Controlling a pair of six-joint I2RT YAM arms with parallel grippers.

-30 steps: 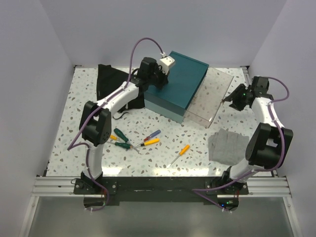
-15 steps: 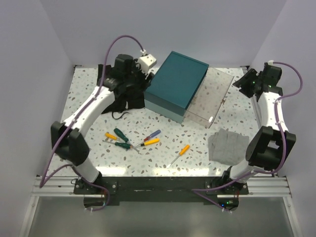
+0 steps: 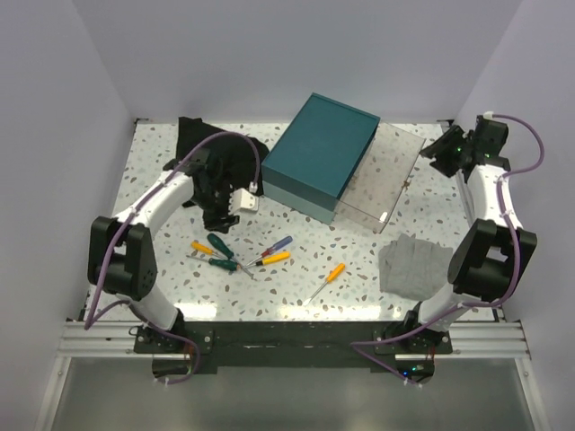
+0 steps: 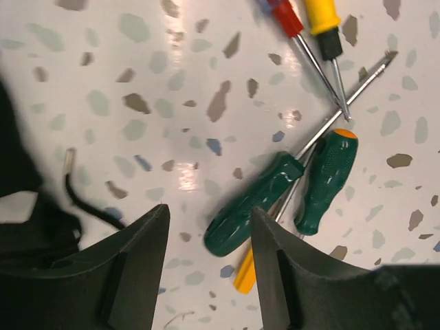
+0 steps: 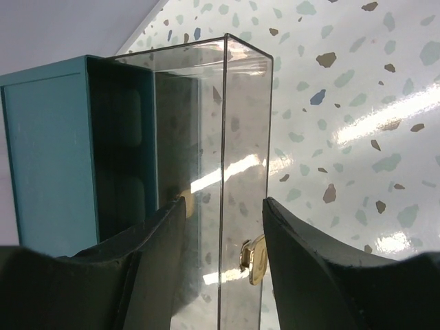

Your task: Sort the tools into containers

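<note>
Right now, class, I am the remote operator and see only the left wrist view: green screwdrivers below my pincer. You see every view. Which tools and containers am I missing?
Observer: One more orange screwdriver lies alone, to the right of the green screwdrivers.
Operator: And the containers?
Observer: The teal case stands at the back, with the clear box beside it on its right.
Operator: Where is the right arm?
Observer: The right pincer is open, facing the clear box from the far right corner.
</note>
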